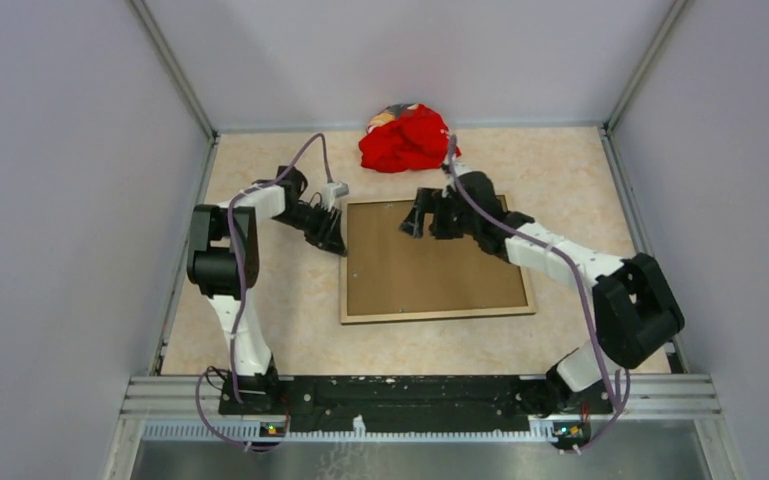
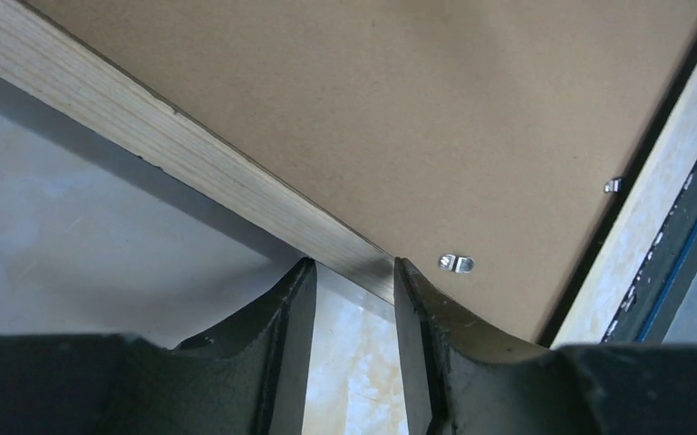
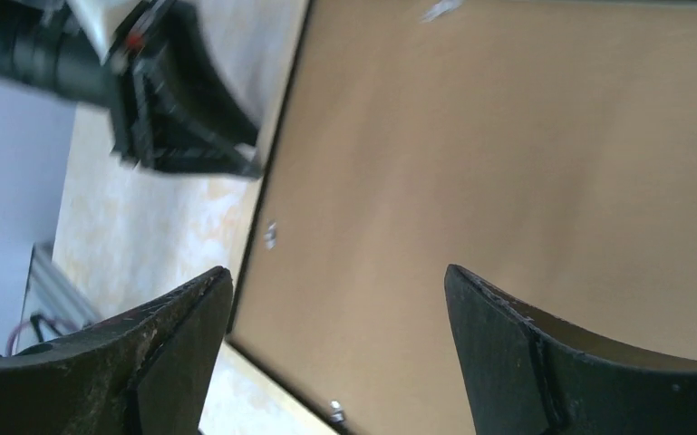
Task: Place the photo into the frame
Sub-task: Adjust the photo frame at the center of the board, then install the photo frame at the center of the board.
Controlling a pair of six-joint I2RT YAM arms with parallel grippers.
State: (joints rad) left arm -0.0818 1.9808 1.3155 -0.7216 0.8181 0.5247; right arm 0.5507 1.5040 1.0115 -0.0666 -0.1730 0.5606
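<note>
Picture frame lying back side up in the middle of the table.

The frame (image 1: 440, 313) is a large, thin rectangle with a pale wood-coloured rim, lying flat with its long sides running left to right and turned slightly askew. A plain brown backing sheet (image 1: 430, 260) fills the opening. Small metal clips (image 2: 456, 263) sit along the inner edge of the rim, against the sheet.

Both arms reach forward, left gripper (image 1: 336, 243) fingers narrowly parted, right gripper (image 1: 413, 226) wide.
</note>
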